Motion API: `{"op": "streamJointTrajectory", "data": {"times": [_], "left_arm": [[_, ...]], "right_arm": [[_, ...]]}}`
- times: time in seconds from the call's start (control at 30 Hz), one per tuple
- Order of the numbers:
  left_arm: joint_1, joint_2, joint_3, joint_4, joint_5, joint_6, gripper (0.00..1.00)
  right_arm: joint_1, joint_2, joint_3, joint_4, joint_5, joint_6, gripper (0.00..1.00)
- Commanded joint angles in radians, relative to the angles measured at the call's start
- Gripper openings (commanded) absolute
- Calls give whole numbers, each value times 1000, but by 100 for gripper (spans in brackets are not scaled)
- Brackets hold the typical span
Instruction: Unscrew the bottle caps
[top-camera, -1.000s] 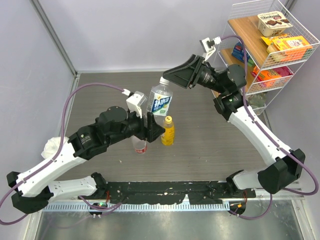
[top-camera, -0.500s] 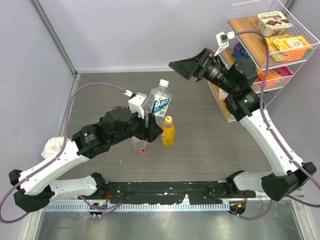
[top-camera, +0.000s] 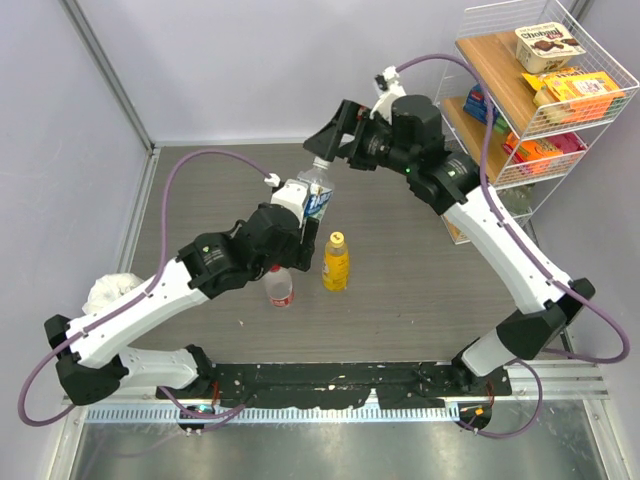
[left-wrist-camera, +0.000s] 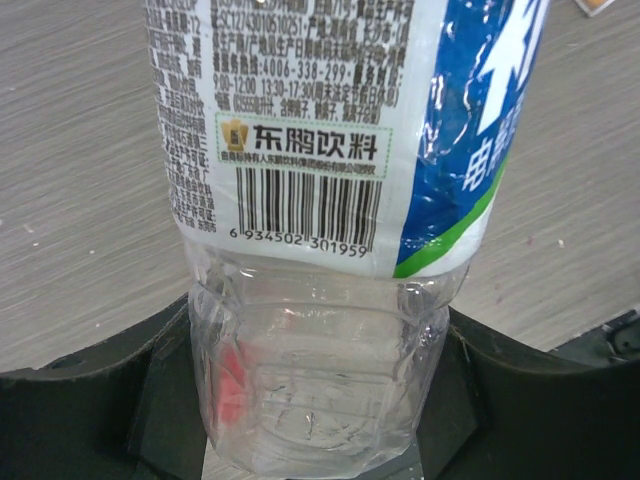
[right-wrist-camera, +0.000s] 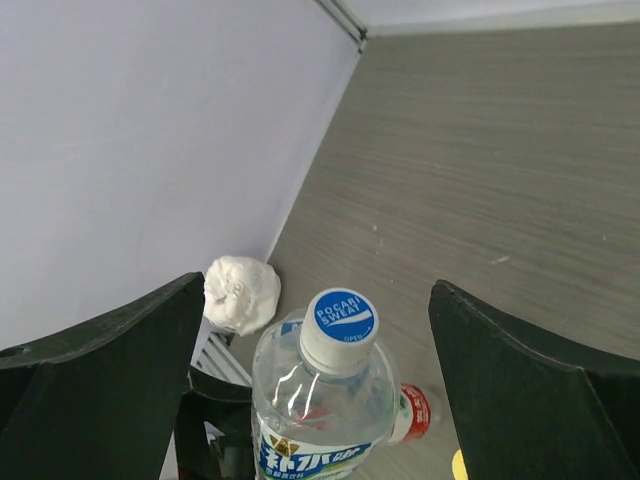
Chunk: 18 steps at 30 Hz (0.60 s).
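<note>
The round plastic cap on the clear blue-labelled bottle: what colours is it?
White cap, blue top; clearest in the right wrist view.

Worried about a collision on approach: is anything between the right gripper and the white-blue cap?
Nothing visible. The white-blue cap shows bare ahead of the open right gripper, atop the blue-label bottle clamped by the left gripper. The red-capped bottle and yellow bottle stand on the table, aside.

On the round white-blue plastic cap (right-wrist-camera: 340, 322) I read "POCARI SWEAT" and a small "OPEN". On the blue-white label of the clear plastic bottle (left-wrist-camera: 300, 150) I read "东鹏饮料", and under the barcode 6 934502 301959.
</note>
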<state>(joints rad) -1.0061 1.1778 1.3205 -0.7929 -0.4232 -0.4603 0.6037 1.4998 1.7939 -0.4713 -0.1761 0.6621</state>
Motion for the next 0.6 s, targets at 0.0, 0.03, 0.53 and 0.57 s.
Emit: {"op": "streamJointTrajectory", "data": {"times": [0.0, 0.03, 0.53, 0.57], "left_arm": [[-5, 31, 63, -35, -109, 15, 0], [-5, 40, 71, -46, -120, 18, 0], [-5, 60, 74, -54, -147, 32, 0], [-3, 59, 74, -57, -147, 32, 0]], "right_arm": [[30, 43, 64, -66, 60, -15, 98], [31, 54, 61, -60, 49, -12, 98], [39, 96, 33, 0, -22, 33, 60], [39, 94, 22, 11, -23, 34, 56]]}}
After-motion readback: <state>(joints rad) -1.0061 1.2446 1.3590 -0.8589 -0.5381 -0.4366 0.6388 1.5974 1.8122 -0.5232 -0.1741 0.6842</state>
